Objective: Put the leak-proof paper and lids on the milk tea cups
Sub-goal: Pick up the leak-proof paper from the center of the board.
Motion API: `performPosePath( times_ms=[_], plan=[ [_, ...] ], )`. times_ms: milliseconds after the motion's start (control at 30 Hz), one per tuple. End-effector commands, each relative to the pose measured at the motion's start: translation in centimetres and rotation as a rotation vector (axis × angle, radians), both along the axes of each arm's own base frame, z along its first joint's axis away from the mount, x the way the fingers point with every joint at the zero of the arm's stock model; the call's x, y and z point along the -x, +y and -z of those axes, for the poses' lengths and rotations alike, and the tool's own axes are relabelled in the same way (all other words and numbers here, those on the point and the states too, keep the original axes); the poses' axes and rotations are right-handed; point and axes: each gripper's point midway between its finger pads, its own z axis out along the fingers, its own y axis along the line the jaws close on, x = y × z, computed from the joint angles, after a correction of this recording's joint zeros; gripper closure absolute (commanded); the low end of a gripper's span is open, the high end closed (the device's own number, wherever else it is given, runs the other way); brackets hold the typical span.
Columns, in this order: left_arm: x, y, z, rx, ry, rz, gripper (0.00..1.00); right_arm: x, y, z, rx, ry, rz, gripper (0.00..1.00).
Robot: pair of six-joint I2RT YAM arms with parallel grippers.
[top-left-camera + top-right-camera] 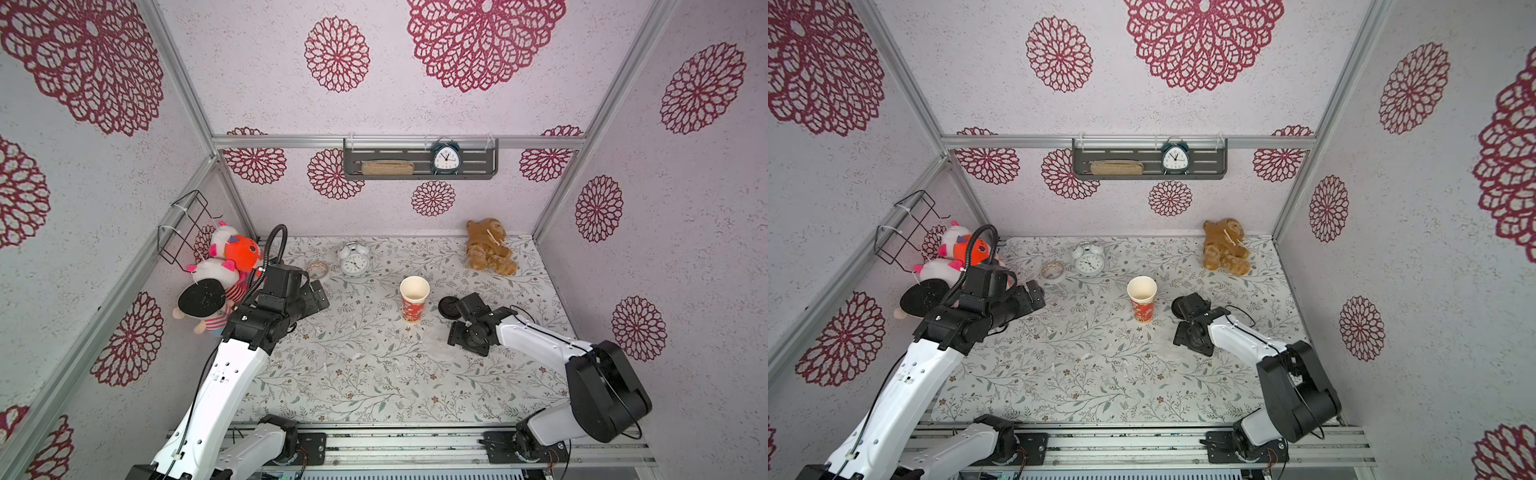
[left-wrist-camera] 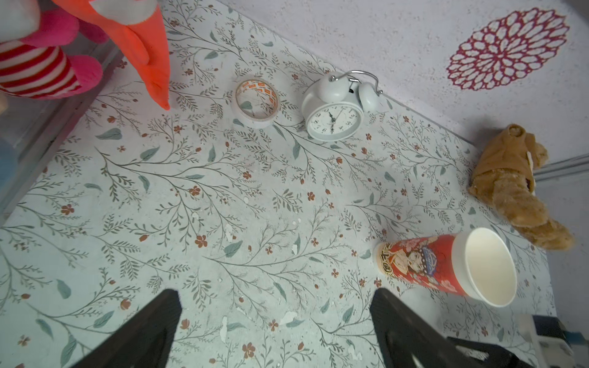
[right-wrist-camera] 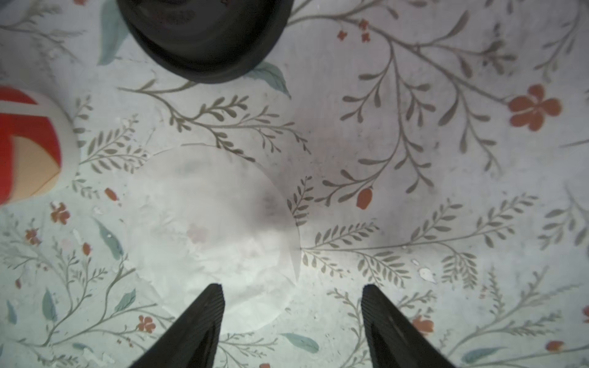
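The milk tea cup stands upright mid-table, red printed outside, cream inside and holding nothing; it shows in both top views and in the left wrist view. The leak-proof paper, a thin translucent round sheet, lies flat on the table to the right of the cup's foot. My right gripper hangs low over the sheet's edge with its jaws apart, and one finger overlaps the sheet. Nothing is held. In a top view it points down. My left gripper is open over bare table at the left.
A black round lid lies just beyond the right gripper. A white alarm clock and a tape roll stand at the back. A brown teddy lies back right, and plush toys are piled at the left wall.
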Motion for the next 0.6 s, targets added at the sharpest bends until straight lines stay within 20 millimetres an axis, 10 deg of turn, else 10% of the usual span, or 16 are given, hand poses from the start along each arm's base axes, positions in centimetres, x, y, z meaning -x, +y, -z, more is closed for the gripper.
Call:
performPosePath(
  times_ms=[0, 567],
  plan=[
    [0.9, -1.1, 1.4, 0.018, 0.039, 0.025, 0.02, -0.4, 0.3, 0.5, 0.04, 0.018, 0.023, 0.31],
    [0.2, -2.4, 2.2, -0.04, 0.046, 0.099, 0.03, -0.1, 0.9, 4.4, 0.066, 0.12, 0.065, 0.49]
  ],
)
